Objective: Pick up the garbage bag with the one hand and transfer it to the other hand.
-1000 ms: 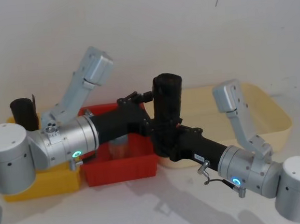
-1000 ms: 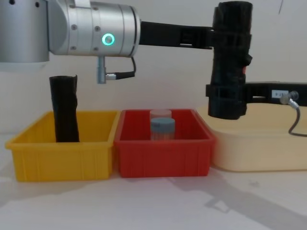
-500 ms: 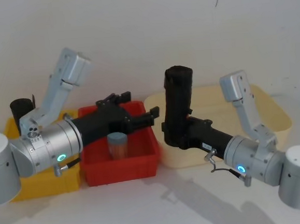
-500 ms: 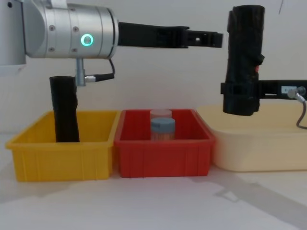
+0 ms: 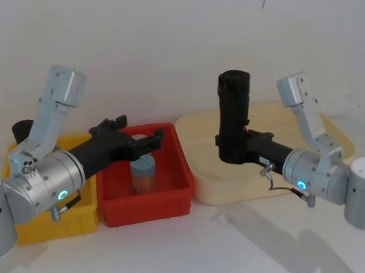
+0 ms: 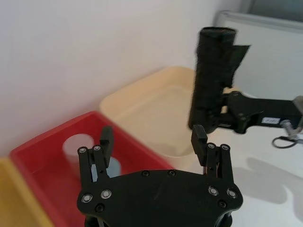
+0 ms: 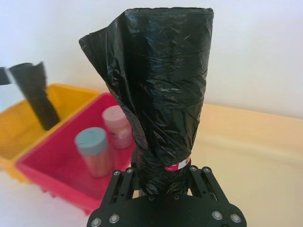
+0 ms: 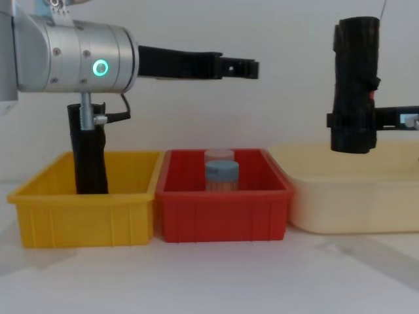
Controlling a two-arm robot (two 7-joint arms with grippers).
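Gripping the garbage bag [image 5: 234,116] by its lower end in the right tool [image 5: 229,150], shut tight around it. Holding it upright in the air above the cream tray [image 5: 205,185], toward the right edge of the table [image 5: 198,249]. Touching nothing else up there. Over on the other side, hovering the left tool [image 6: 151,138] above the red bin [image 5: 174,197] with its two jars [image 8: 222,175], fingers spread wide, carrying nothing, well apart from the bag. Leaving the slimmer black roll [image 8: 88,157] standing in the yellow bin [image 5: 25,228] by the left edge, not part of this.

Looks, judging from all that, like a completed handover: lifted, passed across, let go on the left. Little left to do, perhaps only releasing the bag into the cream tray.
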